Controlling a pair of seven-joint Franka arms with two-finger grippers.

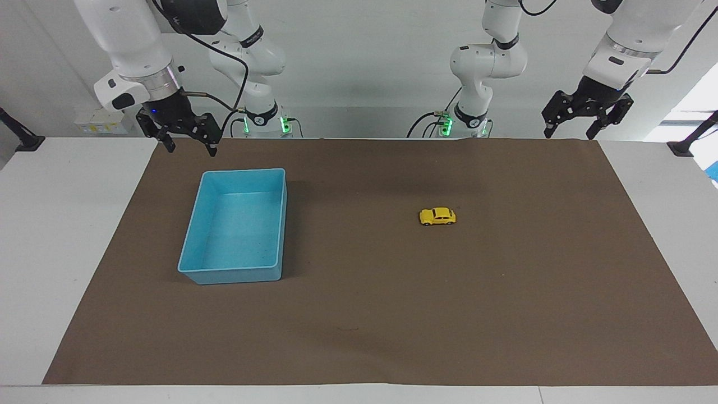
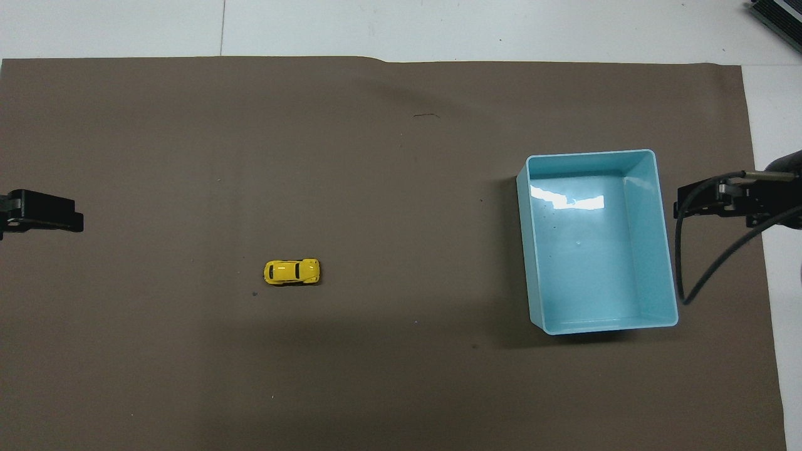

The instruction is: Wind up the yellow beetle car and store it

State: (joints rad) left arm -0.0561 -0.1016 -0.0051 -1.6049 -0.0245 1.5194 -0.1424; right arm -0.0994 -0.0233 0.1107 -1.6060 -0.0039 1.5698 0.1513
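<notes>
The yellow beetle car (image 1: 437, 216) stands on its wheels on the brown mat (image 1: 359, 325), toward the left arm's end; it also shows in the overhead view (image 2: 292, 272). The blue bin (image 1: 235, 230) is empty and sits toward the right arm's end, also seen from overhead (image 2: 595, 263). My left gripper (image 1: 567, 134) hangs open and empty in the air over the mat's edge at its own end, well apart from the car (image 2: 44, 216). My right gripper (image 1: 189, 149) hangs open and empty over the mat beside the bin (image 2: 720, 203).
The brown mat (image 2: 376, 188) covers most of the white table (image 1: 56, 224). A black cable (image 2: 708, 269) loops down from the right arm beside the bin. Both arm bases stand at the robots' edge of the table.
</notes>
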